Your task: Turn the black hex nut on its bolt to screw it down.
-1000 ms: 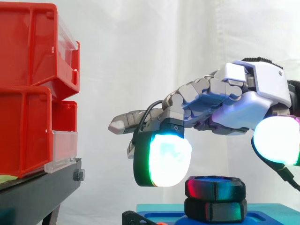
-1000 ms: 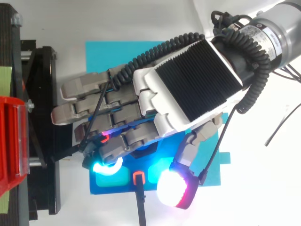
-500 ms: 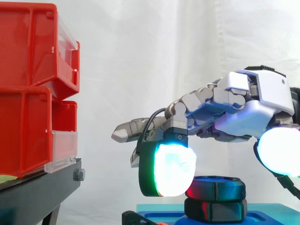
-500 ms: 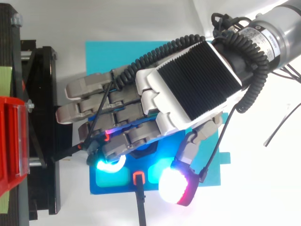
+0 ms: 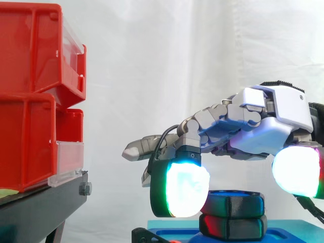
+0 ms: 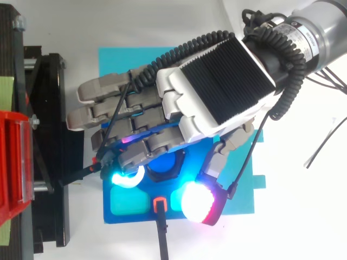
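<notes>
**While the hand hangs over the nut: bench state**

Because the white curtain [image 5: 152, 61] backs the whole side view, outlines read cleanly. White tabletop [image 6: 303, 227] below, smooth and matt.

Red bins [image 5: 30, 101]: hard glossy plastic with clear front panels [image 5: 68, 164], stacked at the left on a black stand [image 5: 40, 207]. A pale green strip [image 6: 5, 92] lies on the stand; any print on it is too small to tell.

Hand [image 6: 217, 92]: comes in from the right, palm down. It has a ribbed black back plate, a white shell and grey jointed fingers.
- Most fingers reach out straight toward the stand, above the work.
- The finger nearest the side camera is bent down. Its pad [image 5: 185, 188] glows cyan-white just beside the nut's left face; touch or gap cannot be told.
- The thumb pad [image 5: 297, 172], white with a magenta-red rim, hangs to the nut's right and a little higher, apart from it.
- Nothing is gripped. The hand is loosely open and straddles the nut.
- From above, the fingers cover the far part of the plate.

Cyan mat [image 6: 119, 62]: flat, lying on the tabletop. On it sits a darker blue plate [image 6: 244, 205] with a pale green rounded recess [image 6: 127, 205] near its front edge.

Black hex nut [image 5: 233, 203]: matt and faceted, with a blue disc showing at its top. It sits directly on a second black hex piece [image 5: 233, 228] that stands on the plate. In the top view it lies between the two glowing pads.

Orange clip [image 6: 159, 205]: at the plate's front edge, on a black bar [image 6: 161, 238].

Small hex screw head [image 5: 85, 189]: set in the stand's edge.
</notes>
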Available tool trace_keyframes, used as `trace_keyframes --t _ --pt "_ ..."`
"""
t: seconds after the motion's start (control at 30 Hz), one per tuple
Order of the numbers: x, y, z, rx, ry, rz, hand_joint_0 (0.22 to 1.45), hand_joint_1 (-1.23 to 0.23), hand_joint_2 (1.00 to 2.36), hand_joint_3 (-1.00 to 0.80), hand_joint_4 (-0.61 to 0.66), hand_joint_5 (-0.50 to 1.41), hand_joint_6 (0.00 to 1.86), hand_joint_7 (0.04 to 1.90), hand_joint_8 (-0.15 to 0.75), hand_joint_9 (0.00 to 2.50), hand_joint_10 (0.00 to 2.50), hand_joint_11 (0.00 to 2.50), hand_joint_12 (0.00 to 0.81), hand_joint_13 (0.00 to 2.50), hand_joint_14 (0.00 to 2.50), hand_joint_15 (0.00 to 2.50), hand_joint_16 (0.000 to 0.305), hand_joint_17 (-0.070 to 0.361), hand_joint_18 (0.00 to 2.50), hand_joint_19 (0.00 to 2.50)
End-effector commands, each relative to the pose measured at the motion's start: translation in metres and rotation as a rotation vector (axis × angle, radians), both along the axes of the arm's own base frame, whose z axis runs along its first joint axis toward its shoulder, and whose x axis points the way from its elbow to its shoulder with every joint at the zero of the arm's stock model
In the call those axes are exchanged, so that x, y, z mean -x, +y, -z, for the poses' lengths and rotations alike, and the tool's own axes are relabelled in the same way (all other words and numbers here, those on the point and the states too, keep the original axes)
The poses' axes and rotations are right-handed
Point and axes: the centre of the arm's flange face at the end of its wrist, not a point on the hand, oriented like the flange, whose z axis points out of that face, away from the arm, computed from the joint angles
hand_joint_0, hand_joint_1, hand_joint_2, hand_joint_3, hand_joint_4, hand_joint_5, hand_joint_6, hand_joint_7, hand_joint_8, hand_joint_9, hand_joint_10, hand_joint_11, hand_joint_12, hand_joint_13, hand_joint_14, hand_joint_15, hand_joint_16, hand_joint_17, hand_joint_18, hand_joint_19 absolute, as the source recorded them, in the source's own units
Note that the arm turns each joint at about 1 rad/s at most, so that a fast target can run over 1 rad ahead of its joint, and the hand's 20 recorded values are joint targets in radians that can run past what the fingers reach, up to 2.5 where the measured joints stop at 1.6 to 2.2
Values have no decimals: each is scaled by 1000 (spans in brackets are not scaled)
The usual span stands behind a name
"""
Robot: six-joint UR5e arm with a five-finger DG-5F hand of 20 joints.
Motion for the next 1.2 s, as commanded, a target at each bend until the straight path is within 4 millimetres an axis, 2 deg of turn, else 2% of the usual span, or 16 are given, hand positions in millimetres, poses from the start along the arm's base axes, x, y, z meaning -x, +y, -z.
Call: trace_keyframes --t 0.0,0.33,1.17 --pt "0 -2 0 -3 -2 0 436 -443 1000 -500 289 -172 649 874 333 464 12 473 365 269 2 76 44 100 0 115" --pt "3 -9 1 5 -3 -6 437 -447 1000 -500 293 -180 706 785 335 468 9 473 365 272 2 74 44 99 2 109" --pt "14 -45 2 19 -2 -5 437 -449 1000 -500 293 -181 701 790 332 467 12 483 364 279 1 78 44 99 4 113"
